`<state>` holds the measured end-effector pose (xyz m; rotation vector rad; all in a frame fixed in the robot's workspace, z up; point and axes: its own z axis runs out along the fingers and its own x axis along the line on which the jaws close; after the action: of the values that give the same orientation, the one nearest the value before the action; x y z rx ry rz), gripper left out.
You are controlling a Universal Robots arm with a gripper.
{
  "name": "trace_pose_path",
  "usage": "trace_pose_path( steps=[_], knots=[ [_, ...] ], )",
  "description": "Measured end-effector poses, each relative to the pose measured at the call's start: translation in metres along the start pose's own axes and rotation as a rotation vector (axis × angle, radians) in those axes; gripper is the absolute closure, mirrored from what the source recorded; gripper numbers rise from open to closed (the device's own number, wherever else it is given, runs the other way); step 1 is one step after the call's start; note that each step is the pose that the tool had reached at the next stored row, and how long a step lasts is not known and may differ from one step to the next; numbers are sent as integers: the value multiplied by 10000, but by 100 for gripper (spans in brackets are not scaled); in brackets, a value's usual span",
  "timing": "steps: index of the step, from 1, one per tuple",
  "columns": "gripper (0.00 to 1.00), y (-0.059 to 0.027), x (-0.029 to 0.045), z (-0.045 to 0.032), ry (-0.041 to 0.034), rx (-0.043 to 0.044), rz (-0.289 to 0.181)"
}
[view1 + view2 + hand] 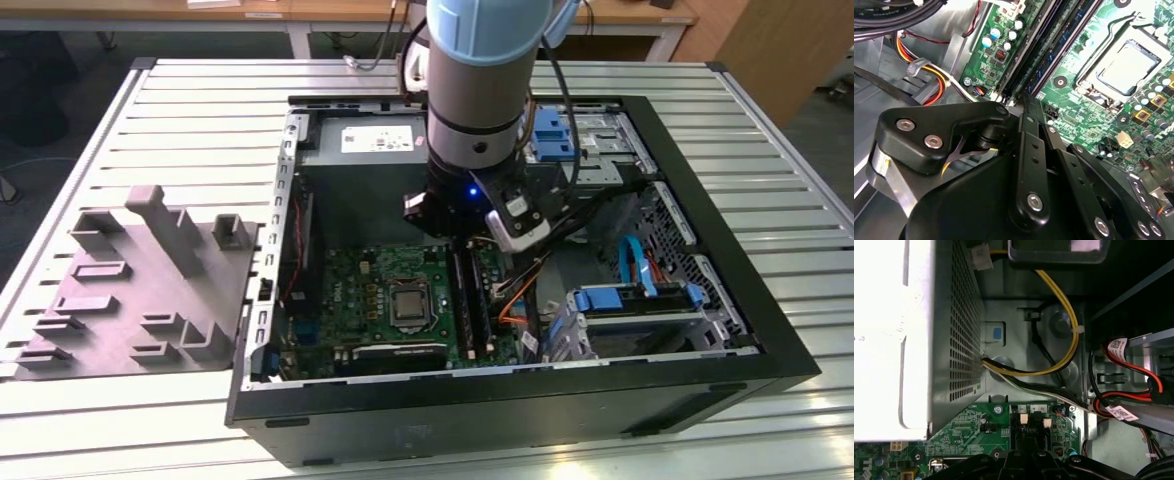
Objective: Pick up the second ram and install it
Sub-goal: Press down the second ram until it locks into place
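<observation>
1. The gripper (470, 238) is down inside the open black computer case (747, 330), right over the bank of long black plastic memory slots (467, 310). That bank sits just to the exterior view's right of the square silver processor socket (407, 300).
2. The second ram, a long dark blue-green memory stick (1056, 47), looks to be standing edge-up in that bank under the gripper tips. I can't tell which slot it's in.
3. I honestly can't tell whether the jaws are clamped on the stick, pressed closed on top of it, or slightly apart, because the black linkage hides the tips.
4. To do this step well, I'd say keep the stick square to its slot. Push straight down and evenly along its length, with no twisting, until both end latches click.
5. Watch the orange and yellow wires (929, 80) beside the slots, since a snag there could tilt things.
6. The second wrist view gives the close look at the slot ends, the socket and the small capacitors (1004, 32).
7. The first wrist view looks toward the far end of the board instead. It shows the perforated silver metal box (956, 340), a looping yellow cable (1066, 315) and red cables (1149, 385).
8. The exterior view has the wider layout: the slatted metal table (200, 110) and a grey moulded parts holder (134, 290) on the exterior view's left of the case.
</observation>
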<state>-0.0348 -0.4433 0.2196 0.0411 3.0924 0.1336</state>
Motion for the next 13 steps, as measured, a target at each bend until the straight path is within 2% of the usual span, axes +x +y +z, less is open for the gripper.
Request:
trace_pose_path(
  steps=[13],
  knots=[
    [89,-2,1,19,-1,-1,-1]
  ],
)
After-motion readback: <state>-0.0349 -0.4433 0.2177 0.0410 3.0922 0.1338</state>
